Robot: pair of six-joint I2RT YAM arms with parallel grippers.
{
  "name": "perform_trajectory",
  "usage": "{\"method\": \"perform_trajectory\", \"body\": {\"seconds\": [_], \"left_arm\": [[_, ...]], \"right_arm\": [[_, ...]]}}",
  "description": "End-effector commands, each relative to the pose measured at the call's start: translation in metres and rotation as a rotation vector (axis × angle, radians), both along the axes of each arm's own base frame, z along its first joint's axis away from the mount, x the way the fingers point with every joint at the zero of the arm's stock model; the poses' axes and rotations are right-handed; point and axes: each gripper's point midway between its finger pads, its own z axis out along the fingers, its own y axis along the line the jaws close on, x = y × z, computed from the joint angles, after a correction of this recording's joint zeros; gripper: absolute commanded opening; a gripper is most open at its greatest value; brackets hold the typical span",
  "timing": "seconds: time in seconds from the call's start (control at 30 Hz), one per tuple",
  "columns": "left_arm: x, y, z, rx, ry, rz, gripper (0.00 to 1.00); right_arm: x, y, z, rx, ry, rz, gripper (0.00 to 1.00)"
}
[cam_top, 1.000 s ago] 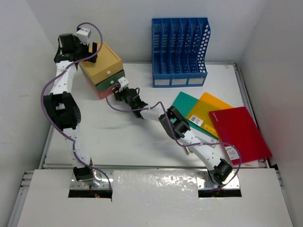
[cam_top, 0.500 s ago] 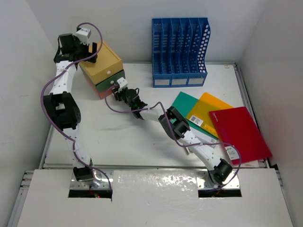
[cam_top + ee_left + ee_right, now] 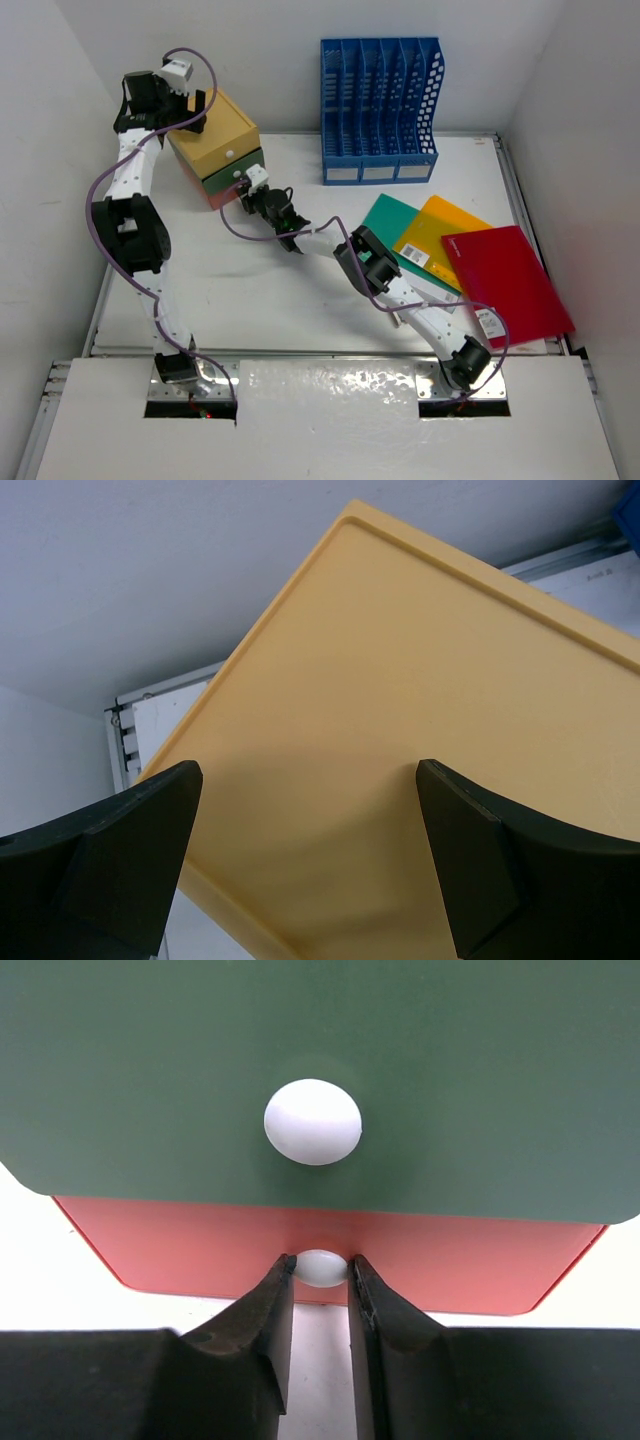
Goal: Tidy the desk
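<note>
The white desk (image 3: 250, 290) holds a small drawer box (image 3: 215, 140) at its back left, with a yellow top, a green drawer and an orange-red bottom drawer. My left gripper (image 3: 195, 108) hovers open just over the box's yellow top (image 3: 400, 680), its jaws wide apart (image 3: 308, 775). My right gripper (image 3: 250, 195) is at the box's front. In the right wrist view it (image 3: 321, 1266) is shut on the white knob (image 3: 321, 1268) of the orange-red drawer (image 3: 180, 1245). The green drawer (image 3: 320, 1020) with its own white knob (image 3: 312, 1121) sits just above.
A blue slotted file rack (image 3: 380, 105) stands at the back centre. Green (image 3: 385, 222), orange (image 3: 440, 228) and red (image 3: 510, 280) folders lie overlapping at the right. White walls enclose the desk, and metal rails run along its edges.
My right gripper has edged slightly toward the drawer box's front. The left arm has not moved.
</note>
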Motion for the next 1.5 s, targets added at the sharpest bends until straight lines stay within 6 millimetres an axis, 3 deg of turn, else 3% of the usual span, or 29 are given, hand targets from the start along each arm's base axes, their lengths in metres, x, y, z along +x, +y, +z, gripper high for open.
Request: {"method": "perform_trajectory", "body": {"seconds": [0.0, 0.23, 0.37, 0.4, 0.43, 0.47, 0.5, 0.53, 0.57, 0.6, 0.67, 0.7, 0.73, 0.77, 0.97, 1.03, 1.07, 1.17, 1.23, 1.27, 1.3, 1.33, 1.37, 1.4, 1.47], "left_arm": [[-0.011, -0.005, -0.049, -0.016, 0.143, -0.027, 0.88], [-0.011, -0.004, -0.049, -0.013, 0.143, -0.025, 0.88], [-0.010, -0.004, -0.047, -0.011, 0.139, -0.021, 0.88], [-0.010, -0.003, -0.047, -0.011, 0.138, -0.017, 0.88], [-0.010, -0.003, -0.046, -0.009, 0.137, -0.015, 0.88], [-0.009, -0.001, -0.046, -0.007, 0.137, -0.009, 0.88], [-0.009, -0.001, -0.046, -0.006, 0.137, -0.007, 0.88], [-0.009, -0.001, -0.047, -0.006, 0.137, -0.004, 0.88], [-0.009, 0.000, -0.047, -0.005, 0.136, -0.002, 0.88], [-0.009, 0.000, -0.047, -0.005, 0.138, 0.001, 0.88], [-0.009, 0.001, -0.045, -0.004, 0.135, 0.004, 0.88], [-0.009, 0.000, -0.044, -0.002, 0.132, 0.003, 0.88], [-0.009, 0.001, -0.044, -0.002, 0.132, 0.005, 0.88], [-0.009, 0.001, -0.042, -0.001, 0.131, 0.006, 0.88], [-0.010, 0.002, -0.040, 0.002, 0.129, 0.016, 0.88], [-0.011, 0.002, -0.040, 0.000, 0.131, 0.016, 0.88], [-0.011, 0.002, -0.039, 0.001, 0.131, 0.014, 0.88], [-0.013, 0.002, -0.039, -0.001, 0.134, 0.015, 0.88], [-0.014, 0.002, -0.038, -0.001, 0.134, 0.017, 0.89], [-0.014, 0.002, -0.038, -0.001, 0.134, 0.018, 0.89], [-0.014, 0.002, -0.037, -0.001, 0.133, 0.017, 0.90], [-0.014, 0.002, -0.038, -0.001, 0.134, 0.017, 0.90], [-0.014, 0.002, -0.037, 0.000, 0.133, 0.018, 0.91], [-0.015, 0.001, -0.037, -0.002, 0.136, 0.016, 0.91], [-0.016, 0.000, -0.035, -0.004, 0.135, 0.013, 0.91]], "right_arm": [[0.005, 0.004, 0.077, 0.110, -0.098, -0.020, 0.21], [0.005, 0.003, 0.073, 0.104, -0.093, -0.023, 0.00], [-0.002, 0.002, 0.080, 0.110, -0.096, 0.001, 0.00], [-0.007, 0.000, 0.070, 0.099, -0.086, 0.017, 0.00], [-0.011, 0.000, 0.086, 0.110, -0.100, 0.025, 0.00], [-0.015, -0.002, 0.086, 0.107, -0.100, 0.031, 0.00], [-0.022, -0.008, 0.073, 0.091, -0.085, 0.034, 0.00], [-0.028, -0.011, 0.100, 0.128, -0.123, 0.038, 0.00], [-0.032, -0.015, 0.101, 0.130, -0.122, 0.037, 0.00], [-0.041, -0.021, 0.083, 0.103, -0.093, 0.042, 0.00], [-0.051, -0.028, 0.108, 0.140, -0.125, 0.047, 0.00], [-0.060, -0.034, 0.092, 0.114, -0.100, 0.051, 0.00], [-0.066, -0.037, 0.106, 0.126, -0.115, 0.060, 0.00], [-0.074, -0.045, 0.093, 0.107, -0.096, 0.067, 0.00], [-0.109, -0.061, 0.088, 0.104, -0.048, 0.125, 0.00], [-0.111, -0.061, 0.084, 0.092, -0.034, 0.136, 0.06], [-0.112, -0.061, 0.082, 0.084, -0.027, 0.140, 0.27], [-0.121, -0.070, 0.075, 0.084, -0.007, 0.141, 0.42], [-0.128, -0.077, 0.095, 0.113, -0.028, 0.146, 0.53], [-0.138, -0.083, 0.086, 0.085, -0.010, 0.170, 0.61], [-0.145, -0.085, 0.089, 0.075, -0.008, 0.186, 0.66], [-0.150, -0.090, 0.112, 0.081, -0.038, 0.196, 0.70], [-0.161, -0.099, 0.097, 0.029, 0.003, 0.207, 0.75], [-0.170, -0.106, 0.124, 0.034, -0.021, 0.219, 0.76], [-0.190, -0.130, 0.101, -0.067, 0.093, 0.213, 0.77]]}}
